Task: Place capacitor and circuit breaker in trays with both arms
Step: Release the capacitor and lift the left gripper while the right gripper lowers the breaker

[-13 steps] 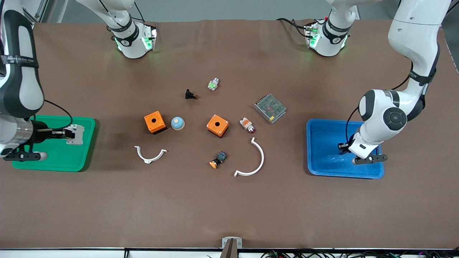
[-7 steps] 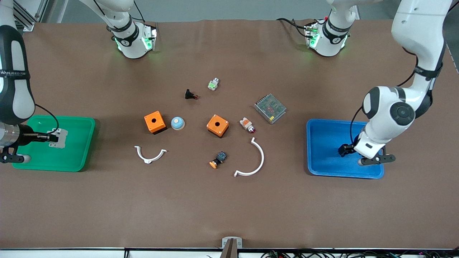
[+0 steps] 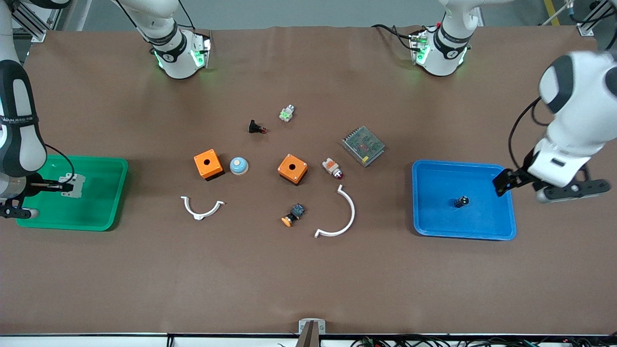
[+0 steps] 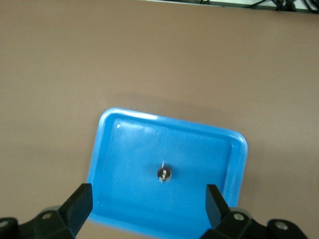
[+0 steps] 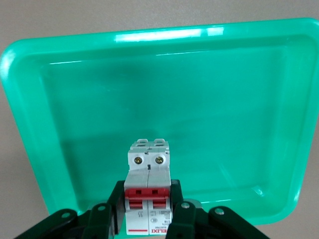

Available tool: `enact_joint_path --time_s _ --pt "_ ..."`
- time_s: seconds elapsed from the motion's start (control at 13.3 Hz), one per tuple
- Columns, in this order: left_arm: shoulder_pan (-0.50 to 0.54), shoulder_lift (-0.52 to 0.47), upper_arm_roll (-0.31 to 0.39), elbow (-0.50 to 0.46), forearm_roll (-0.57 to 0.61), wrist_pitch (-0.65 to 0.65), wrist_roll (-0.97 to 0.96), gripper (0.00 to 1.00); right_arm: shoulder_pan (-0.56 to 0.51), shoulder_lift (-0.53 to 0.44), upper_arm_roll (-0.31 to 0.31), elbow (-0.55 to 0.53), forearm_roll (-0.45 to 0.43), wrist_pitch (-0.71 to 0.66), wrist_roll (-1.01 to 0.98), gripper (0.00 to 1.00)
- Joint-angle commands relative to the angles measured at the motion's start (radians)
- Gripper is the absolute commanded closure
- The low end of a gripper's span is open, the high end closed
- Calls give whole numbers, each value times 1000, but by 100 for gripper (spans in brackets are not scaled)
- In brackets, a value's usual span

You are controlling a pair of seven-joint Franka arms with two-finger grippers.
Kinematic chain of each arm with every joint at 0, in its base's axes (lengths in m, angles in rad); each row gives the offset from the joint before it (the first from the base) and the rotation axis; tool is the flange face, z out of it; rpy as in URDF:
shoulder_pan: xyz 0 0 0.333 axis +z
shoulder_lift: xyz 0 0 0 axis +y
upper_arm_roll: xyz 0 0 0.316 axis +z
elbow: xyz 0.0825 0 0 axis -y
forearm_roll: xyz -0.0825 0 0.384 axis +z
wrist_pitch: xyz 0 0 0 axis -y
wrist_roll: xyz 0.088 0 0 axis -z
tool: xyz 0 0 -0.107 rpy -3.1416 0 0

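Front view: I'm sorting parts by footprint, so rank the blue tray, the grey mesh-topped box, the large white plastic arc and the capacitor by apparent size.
1. Blue tray
2. Large white plastic arc
3. Grey mesh-topped box
4. Tiny dark cylindrical capacitor
The arc outspans the box but is thin.

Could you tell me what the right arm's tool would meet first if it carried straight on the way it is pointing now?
Most likely the green tray's floor. The right tool, shut on the circuit breaker, points down into the tray with nothing else in that line. The breaker would touch first, though how high it hangs is unclear.
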Motion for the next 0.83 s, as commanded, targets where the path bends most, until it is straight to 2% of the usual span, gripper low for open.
enact_joint_path --time_s 0.0,0.15,0.6,0.75 --pt "4 19 -10 202 -45 -244 6 0 -29 27 22 10 -27 29 -30 92" --pt "6 4 -13 249 -60 -346 18 0 -32 47 22 10 -28 57 -35 91" --pt "37 -107 -10 241 -88 -495 182 0 -42 79 22 10 -30 109 -90 90" --pt "29 -139 4 235 -110 -527 197 0 -41 79 22 10 -30 108 -90 83"
